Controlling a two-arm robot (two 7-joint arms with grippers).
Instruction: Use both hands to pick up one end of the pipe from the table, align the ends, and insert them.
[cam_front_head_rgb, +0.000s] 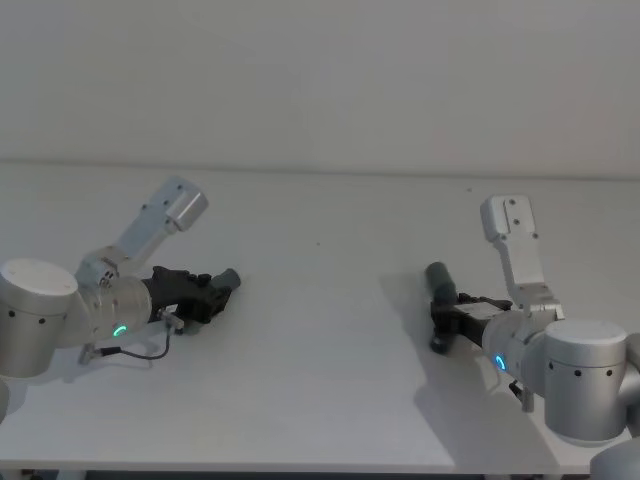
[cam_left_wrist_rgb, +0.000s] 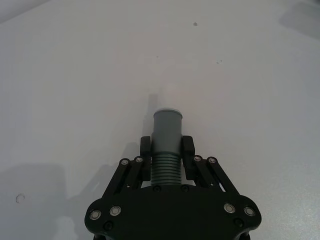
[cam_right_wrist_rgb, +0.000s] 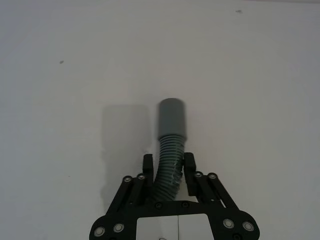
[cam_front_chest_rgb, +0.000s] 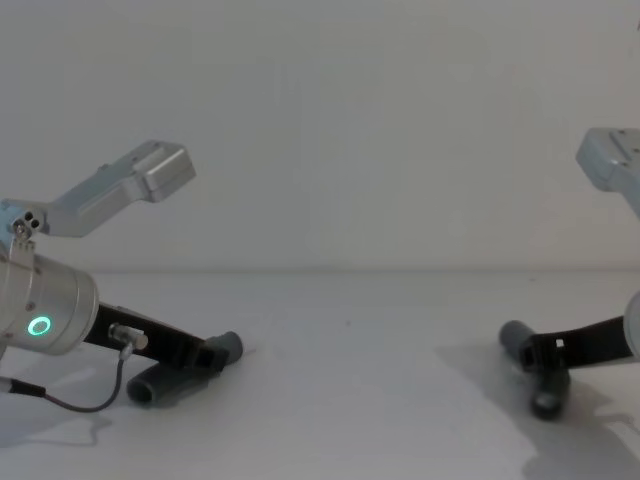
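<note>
My left gripper (cam_left_wrist_rgb: 166, 150) is shut on the ribbed part of one pipe piece (cam_left_wrist_rgb: 166, 131). Its smooth grey cuff sticks out ahead of the fingers. In the head view this gripper (cam_front_head_rgb: 212, 292) lies low at the left of the white table (cam_front_head_rgb: 320, 350), with the cuff (cam_front_head_rgb: 229, 279) pointing toward the middle. My right gripper (cam_right_wrist_rgb: 168, 164) is closing on the ribbed bend of the other pipe piece (cam_right_wrist_rgb: 172, 120), whose plain grey cuff points forward. In the head view it (cam_front_head_rgb: 445, 315) is closing on that piece (cam_front_head_rgb: 438, 280) at the right. Both pieces stay close to the tabletop.
The chest view shows the left piece's ribbed open end (cam_front_chest_rgb: 150, 388) down by the table and the right piece's lower end (cam_front_chest_rgb: 548, 398) hanging below its gripper (cam_front_chest_rgb: 545, 358). Bare white table stretches between the two arms, with a plain wall behind.
</note>
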